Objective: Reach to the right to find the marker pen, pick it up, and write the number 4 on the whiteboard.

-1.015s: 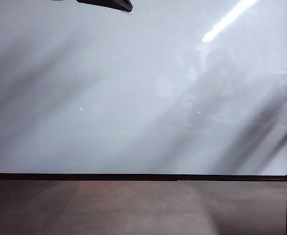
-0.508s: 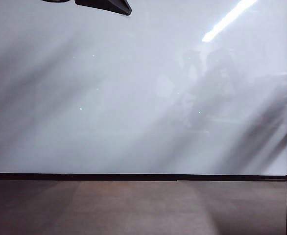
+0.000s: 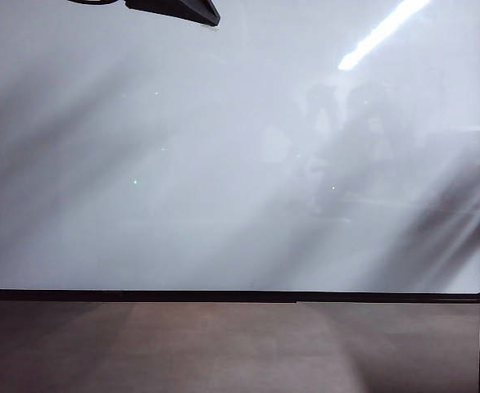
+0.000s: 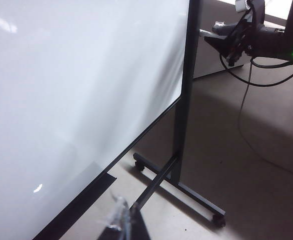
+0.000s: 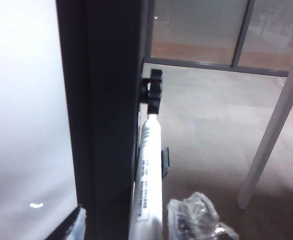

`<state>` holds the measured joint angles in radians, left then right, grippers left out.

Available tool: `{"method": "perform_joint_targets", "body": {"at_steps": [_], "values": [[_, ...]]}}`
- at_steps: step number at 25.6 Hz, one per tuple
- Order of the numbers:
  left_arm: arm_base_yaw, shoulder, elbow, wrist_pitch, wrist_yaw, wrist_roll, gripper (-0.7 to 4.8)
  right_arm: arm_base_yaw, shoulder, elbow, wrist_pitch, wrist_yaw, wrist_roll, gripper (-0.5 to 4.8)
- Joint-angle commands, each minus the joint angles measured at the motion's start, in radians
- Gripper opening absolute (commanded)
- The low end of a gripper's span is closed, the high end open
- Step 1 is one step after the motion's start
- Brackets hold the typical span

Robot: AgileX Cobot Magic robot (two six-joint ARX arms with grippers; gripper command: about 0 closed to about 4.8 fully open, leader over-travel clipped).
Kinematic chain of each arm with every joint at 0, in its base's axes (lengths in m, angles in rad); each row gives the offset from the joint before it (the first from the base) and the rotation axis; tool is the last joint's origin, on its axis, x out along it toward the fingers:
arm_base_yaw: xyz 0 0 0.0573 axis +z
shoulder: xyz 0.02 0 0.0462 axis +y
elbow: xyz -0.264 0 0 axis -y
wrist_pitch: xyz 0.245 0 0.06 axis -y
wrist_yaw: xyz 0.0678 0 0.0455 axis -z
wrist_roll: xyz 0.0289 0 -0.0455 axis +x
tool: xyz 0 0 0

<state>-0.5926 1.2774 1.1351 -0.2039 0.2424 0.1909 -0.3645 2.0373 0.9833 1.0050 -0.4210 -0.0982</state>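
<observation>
The whiteboard (image 3: 224, 164) fills the exterior view, glossy and bare of any writing. The marker pen (image 5: 149, 170) shows in both wrist views. It has a white barrel with a printed label and stands upright against the board's dark side post (image 5: 111, 125), under a black knob (image 5: 152, 91). My right gripper (image 5: 136, 223) is open astride the pen: one taped fingertip (image 5: 194, 217) is close beside the barrel, the other fingertip (image 5: 76, 225) is beyond the post's edge. My left gripper (image 4: 124, 212) is shut and empty, high in front of the board.
A dark wedge-shaped arm part (image 3: 174, 10) pokes in at the exterior view's top edge. The board's wheeled stand (image 4: 186, 190) rests on the floor. My right arm with cables (image 4: 266, 40) is beyond the post. A white table leg (image 5: 266, 145) stands nearby.
The dark arm part at the top edge has edged slightly to the left. The shadows on the board's lower right have shifted a little.
</observation>
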Motion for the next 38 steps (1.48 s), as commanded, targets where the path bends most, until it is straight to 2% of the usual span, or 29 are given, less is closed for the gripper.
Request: {"method": "perform_joint_targets", "body": {"at_steps": [1, 28, 30, 32, 38], "values": [[0.002, -0.002, 0.003, 0.006, 0.001, 0.004, -0.05, -0.001, 0.002, 0.013, 0.017, 0.006, 0.002, 2.07], [0.002, -0.003, 0.003, -0.028, 0.002, 0.004, -0.05, 0.01, 0.028, 0.067, -0.016, 0.045, 0.001, 2.05], [0.002, -0.003, 0.003, -0.036, 0.002, 0.004, -0.05, 0.01, 0.028, 0.07, -0.013, 0.045, 0.001, 1.87], [0.002, -0.003, 0.003, -0.042, 0.002, 0.004, -0.05, 0.01, 0.028, 0.07, -0.018, 0.045, 0.001, 1.24], [0.002, -0.003, 0.003, -0.042, 0.002, 0.004, -0.05, 0.01, 0.029, 0.069, -0.036, 0.045, 0.001, 1.2]]}}
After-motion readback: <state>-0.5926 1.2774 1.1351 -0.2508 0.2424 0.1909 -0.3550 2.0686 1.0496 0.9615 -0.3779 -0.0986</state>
